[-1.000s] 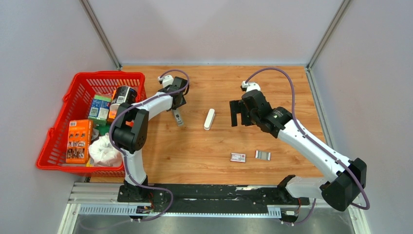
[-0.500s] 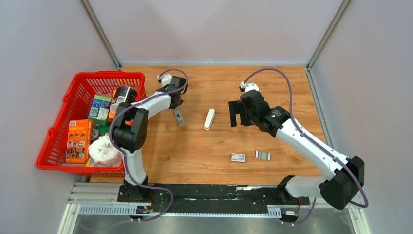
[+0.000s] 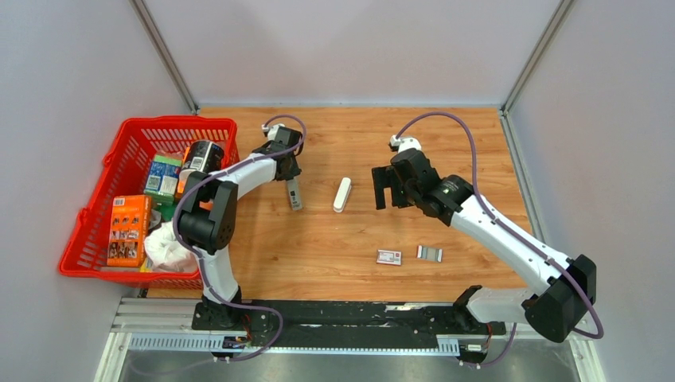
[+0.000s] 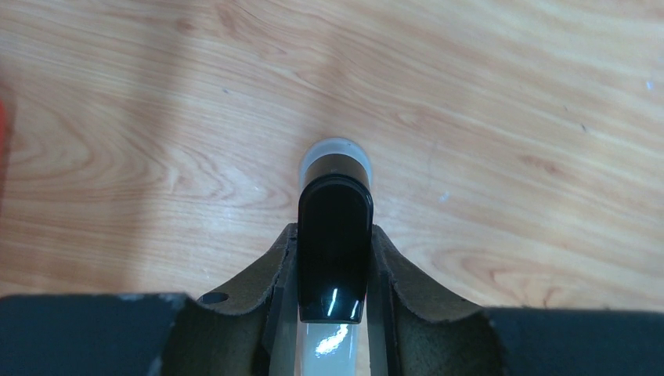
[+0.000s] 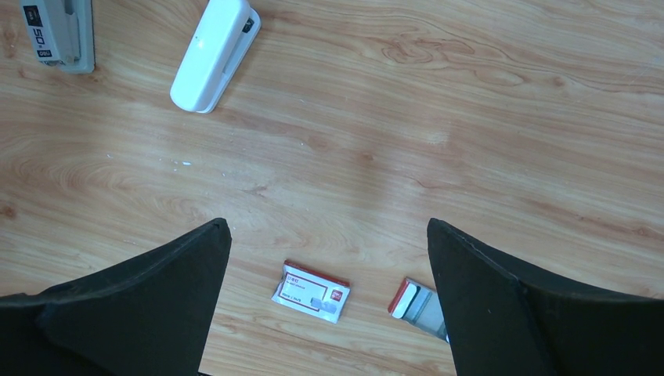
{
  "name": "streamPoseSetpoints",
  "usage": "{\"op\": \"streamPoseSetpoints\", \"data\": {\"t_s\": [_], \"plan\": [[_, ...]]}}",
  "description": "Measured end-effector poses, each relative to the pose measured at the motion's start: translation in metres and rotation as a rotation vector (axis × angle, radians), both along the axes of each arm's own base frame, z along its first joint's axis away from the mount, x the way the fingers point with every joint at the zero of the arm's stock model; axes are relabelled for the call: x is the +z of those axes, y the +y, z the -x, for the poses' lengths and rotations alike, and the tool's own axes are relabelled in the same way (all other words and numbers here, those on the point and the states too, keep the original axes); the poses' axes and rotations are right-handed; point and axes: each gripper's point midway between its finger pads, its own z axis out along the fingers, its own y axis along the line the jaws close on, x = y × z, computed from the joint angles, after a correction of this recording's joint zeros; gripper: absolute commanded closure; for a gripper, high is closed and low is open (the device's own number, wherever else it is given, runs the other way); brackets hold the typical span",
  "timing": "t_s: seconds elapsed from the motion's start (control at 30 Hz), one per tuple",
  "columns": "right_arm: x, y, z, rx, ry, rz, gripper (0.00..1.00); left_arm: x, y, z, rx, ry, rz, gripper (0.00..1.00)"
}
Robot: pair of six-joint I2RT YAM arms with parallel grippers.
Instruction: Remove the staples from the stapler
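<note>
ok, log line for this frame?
left gripper: shut on grey bar | right gripper: open, empty | white stapler: on table between grippers, untouched

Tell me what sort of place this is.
Probably a robotics lab test cell: a left arm and right arm mounted at a wooden table, plain grey walls closing it in, and a red basket of assorted goods.

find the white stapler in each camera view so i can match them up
Top external: white stapler mid-table.
Left wrist: not in it; only a black-tipped piece shows.
Right wrist: white stapler at upper left.
Shared landmark: red-and-white box, in the top and right wrist views, nearer the arm bases than the stapler.
</note>
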Motion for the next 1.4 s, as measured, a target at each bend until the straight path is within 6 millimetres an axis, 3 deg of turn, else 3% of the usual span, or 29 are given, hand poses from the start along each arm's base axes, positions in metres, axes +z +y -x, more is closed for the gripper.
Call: {"op": "streamPoseSetpoints", "data": {"t_s": [0.17,0.5,0.73,1.0,1.1,1.23,1.4], "plan": [[0.006,-0.002,0.006,0.005,-0.008,-0.003,0.00,0.007,-0.017,0.013,-0.120,0.032,0.063,1.00],[0.022,-0.008,0.018,0.010,-0.040,-0.021,0.00,0.052,-0.052,0.051,-0.394,0.037,0.157,1.00],[0.027,-0.017,0.025,0.010,-0.035,0.001,0.00,0.064,-0.093,0.099,-0.688,0.077,0.094,1.00],[0.043,-0.024,0.038,0.047,-0.066,-0.022,0.00,0.094,-0.140,0.154,-1.024,0.002,0.058,1.00],[0.050,-0.025,0.044,0.072,-0.079,-0.043,0.00,0.093,-0.152,0.172,-1.127,-0.012,0.035,1.00],[0.052,-0.027,0.053,0.101,-0.087,-0.065,0.00,0.076,-0.168,0.202,-1.298,-0.005,-0.007,1.00],[0.047,-0.031,0.066,0.138,-0.075,-0.072,0.00,0.055,-0.171,0.238,-1.445,-0.013,-0.026,1.00]]}}
